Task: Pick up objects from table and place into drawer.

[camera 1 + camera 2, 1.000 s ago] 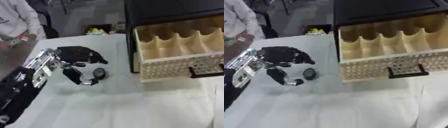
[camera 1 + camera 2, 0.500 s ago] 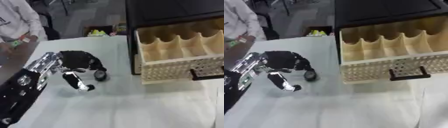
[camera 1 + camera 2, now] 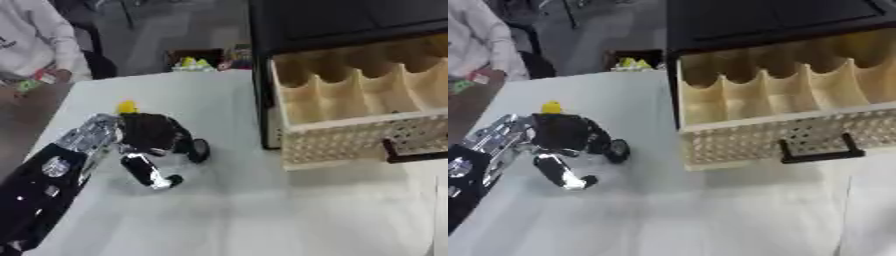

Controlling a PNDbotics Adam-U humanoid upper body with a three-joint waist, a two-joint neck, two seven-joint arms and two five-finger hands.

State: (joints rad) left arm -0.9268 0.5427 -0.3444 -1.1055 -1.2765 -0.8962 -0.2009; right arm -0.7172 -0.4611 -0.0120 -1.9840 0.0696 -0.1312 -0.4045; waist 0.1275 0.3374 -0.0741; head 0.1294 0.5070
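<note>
My left hand (image 3: 150,134) lies on the white table (image 3: 262,215) at the left, black with a silver wrist. Its fingers curl over a small dark round object (image 3: 199,150) and touch it from the left. The thumb (image 3: 147,171) sticks out below, apart from the object. Just behind the hand sits a small yellow thing (image 3: 128,106). At the right an open wooden drawer (image 3: 763,142) with wavy dividers juts out of a black cabinet (image 3: 772,20); I see nothing in its compartments. My right hand shows in no view.
The drawer's perforated front carries a black handle (image 3: 815,152) that overhangs the table. A dark box with yellow items (image 3: 197,57) stands on the floor beyond the table's far edge. White tabletop stretches in front of the hand and drawer.
The fingers have curled further over the dark round object, which has stayed about where it was. The yellow thing behind the hand now shows. The camera shifted slightly.
</note>
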